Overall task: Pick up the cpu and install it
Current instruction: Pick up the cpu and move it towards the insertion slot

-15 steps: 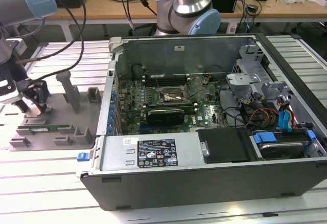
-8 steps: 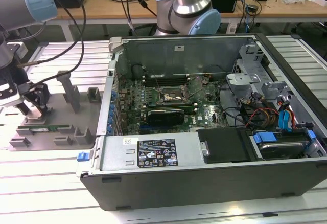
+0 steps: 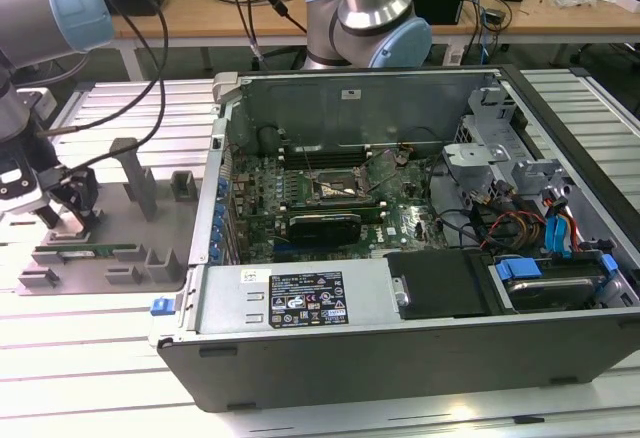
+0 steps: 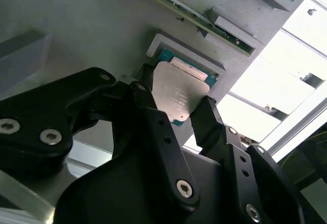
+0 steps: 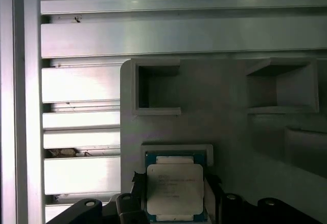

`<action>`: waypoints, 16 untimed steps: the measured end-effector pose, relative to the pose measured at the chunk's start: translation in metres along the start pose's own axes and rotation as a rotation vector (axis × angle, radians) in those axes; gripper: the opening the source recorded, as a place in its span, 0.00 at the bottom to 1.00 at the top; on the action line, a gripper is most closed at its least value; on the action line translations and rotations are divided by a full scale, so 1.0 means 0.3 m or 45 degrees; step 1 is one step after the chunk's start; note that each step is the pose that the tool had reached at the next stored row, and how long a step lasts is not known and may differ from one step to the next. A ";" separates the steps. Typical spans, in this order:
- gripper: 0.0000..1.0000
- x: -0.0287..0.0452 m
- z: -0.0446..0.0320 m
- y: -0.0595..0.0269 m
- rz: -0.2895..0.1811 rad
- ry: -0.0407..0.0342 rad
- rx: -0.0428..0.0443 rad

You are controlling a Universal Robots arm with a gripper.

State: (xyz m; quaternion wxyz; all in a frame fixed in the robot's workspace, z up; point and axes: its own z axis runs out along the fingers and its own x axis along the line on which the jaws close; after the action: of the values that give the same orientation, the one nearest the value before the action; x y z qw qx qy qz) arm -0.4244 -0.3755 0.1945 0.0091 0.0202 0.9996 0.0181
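Observation:
The cpu (image 4: 176, 88) (image 5: 174, 175), a flat square chip with a shiny silver top and a thin green rim, lies in a shallow recess of the grey plastic tray (image 3: 160, 233) (image 5: 225, 132). My gripper (image 3: 70, 220) (image 4: 176, 106) (image 5: 174, 188) is low over the tray at the exterior view's left. Its black fingers (image 4: 148, 104) sit against two opposite edges of the chip, shut on it. The chip still rests level in its recess. Inside the open computer case (image 3: 300, 303), the motherboard's square socket (image 3: 340, 186) stands uncovered.
A long green memory stick (image 3: 95, 252) (image 4: 168, 1) lies in a slot of the tray, beside several upright grey blocks (image 3: 135, 173). A second arm's base (image 3: 370, 8) stands behind the case. The table is ribbed aluminium (image 3: 100, 358), and cables (image 3: 150, 48) hang near my arm.

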 end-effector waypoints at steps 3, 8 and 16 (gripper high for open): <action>0.54 0.000 0.001 0.000 0.000 -0.0001 0.000; 0.55 0.000 0.001 0.000 -0.001 -0.0001 0.000; 0.62 0.000 0.005 0.000 -0.005 0.0001 0.000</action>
State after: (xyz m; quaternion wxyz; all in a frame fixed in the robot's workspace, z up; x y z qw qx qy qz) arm -0.4242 -0.3754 0.1930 0.0091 0.0184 0.9996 0.0182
